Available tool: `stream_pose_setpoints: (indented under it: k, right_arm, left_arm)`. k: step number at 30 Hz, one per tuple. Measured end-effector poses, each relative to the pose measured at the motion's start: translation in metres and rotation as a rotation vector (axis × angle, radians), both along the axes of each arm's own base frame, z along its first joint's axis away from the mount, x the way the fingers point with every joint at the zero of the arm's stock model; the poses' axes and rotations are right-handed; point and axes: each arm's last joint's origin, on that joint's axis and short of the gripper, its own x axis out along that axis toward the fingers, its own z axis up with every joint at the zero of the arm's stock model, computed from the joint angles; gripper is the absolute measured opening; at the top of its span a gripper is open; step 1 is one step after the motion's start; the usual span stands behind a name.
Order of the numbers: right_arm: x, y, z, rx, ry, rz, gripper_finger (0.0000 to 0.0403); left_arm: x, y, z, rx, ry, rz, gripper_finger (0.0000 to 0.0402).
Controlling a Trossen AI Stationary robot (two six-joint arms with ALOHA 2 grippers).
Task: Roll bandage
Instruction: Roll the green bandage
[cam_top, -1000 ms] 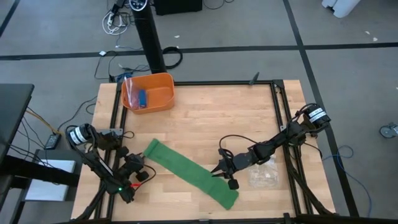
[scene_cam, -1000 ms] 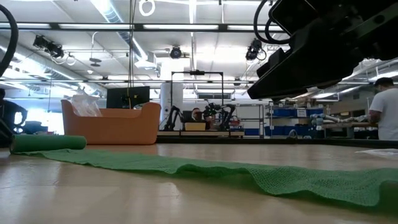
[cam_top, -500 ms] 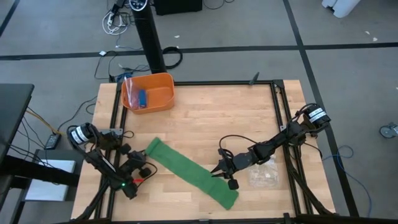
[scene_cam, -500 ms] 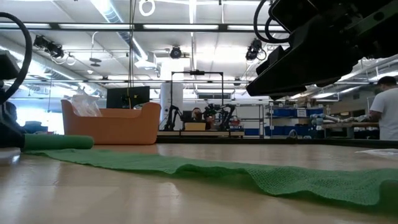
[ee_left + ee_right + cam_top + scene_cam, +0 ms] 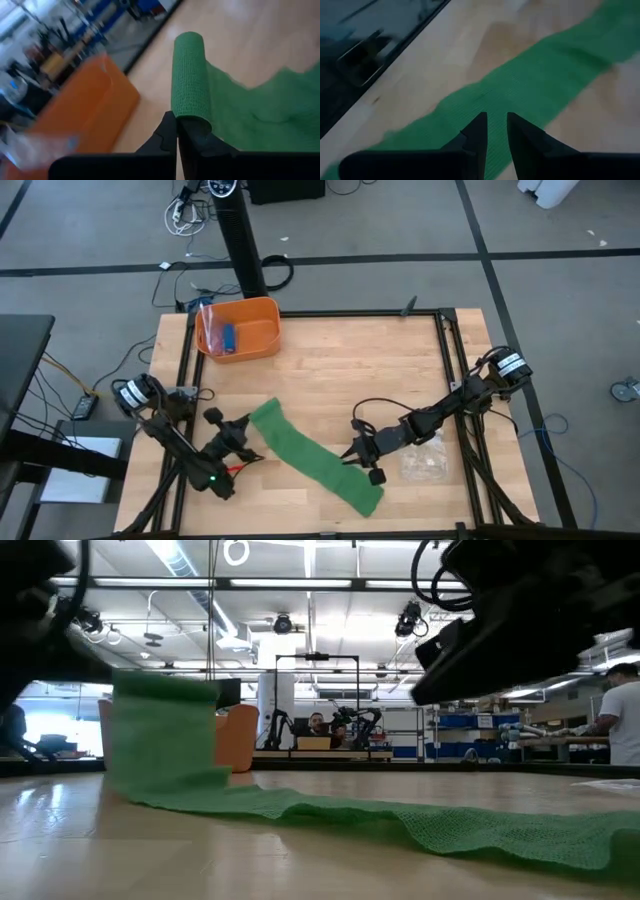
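Observation:
The bright green bandage [image 5: 315,460] lies flat and slanted across the table's near middle. Its left end is a small roll [image 5: 262,415], raised off the wood in the low view [image 5: 165,735]. My left gripper [image 5: 243,432] is shut on that roll [image 5: 189,75]. My right gripper [image 5: 353,454] stands over the strip's right half [image 5: 520,95], its fingers a narrow gap apart with green fabric showing between them. The strip's near right end [image 5: 368,500] rests flat on the table. My left gripper pinches the roll's near end [image 5: 192,119] between its two shut fingers. The fingers come about level from the table's left side and lie along the roll. The roll is lifted, and the strip runs from it down to the table, slack. My right gripper's fingertips are over the strip; I cannot tell whether they touch it.
An orange bin [image 5: 255,330] at the far left holds a small blue item [image 5: 228,337] and clear plastic. A clear crinkled bag [image 5: 425,463] lies right of my right gripper. A black frame [image 5: 445,380] runs along the table's edges. A person stands in the room beyond [image 5: 620,720].
My left gripper has gone toward the table's right and a little toward its far edge. The rolled end lay on the wood before. It is now lifted and shifted right with the gripper. The rest of the strip has stayed where it was.

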Motion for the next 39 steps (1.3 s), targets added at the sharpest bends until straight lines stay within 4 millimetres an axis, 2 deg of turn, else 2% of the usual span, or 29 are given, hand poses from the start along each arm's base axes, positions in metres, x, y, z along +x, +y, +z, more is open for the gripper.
stream_pose_setpoints:
  k: [4,10,16,20,24,31,39]
  right_arm:
    - [-0.012,0.015,0.007,-0.047,0.133,0.110,0.0077]
    - [-0.031,0.050,0.024,-0.173,0.349,0.232,0.0078]
    - [-0.048,0.073,0.028,-0.210,0.369,0.297,0.0078]
    - [-0.049,0.078,0.018,-0.224,0.391,0.283,0.0079]
    - [-0.041,0.085,0.009,-0.262,0.420,0.277,0.0086]
    - [-0.028,0.097,0.010,-0.295,0.461,0.305,0.0113]
    - [-0.026,0.099,-0.004,-0.277,0.527,0.337,0.0104]
  left_arm:
    - [0.014,0.008,0.011,0.103,-0.003,-0.016,0.0004]
    - [0.027,0.027,0.011,0.178,-0.036,0.014,0.0003]
    - [0.033,0.035,0.012,0.194,-0.049,0.038,0.0003]
    - [0.033,0.035,0.011,0.187,-0.056,0.038,0.0003]
    - [0.033,0.034,0.011,0.187,-0.034,0.042,0.0002]
    - [0.033,0.033,0.009,0.159,-0.034,0.057,0.0003]
    - [0.033,0.033,0.009,0.153,-0.034,0.060,0.0003]
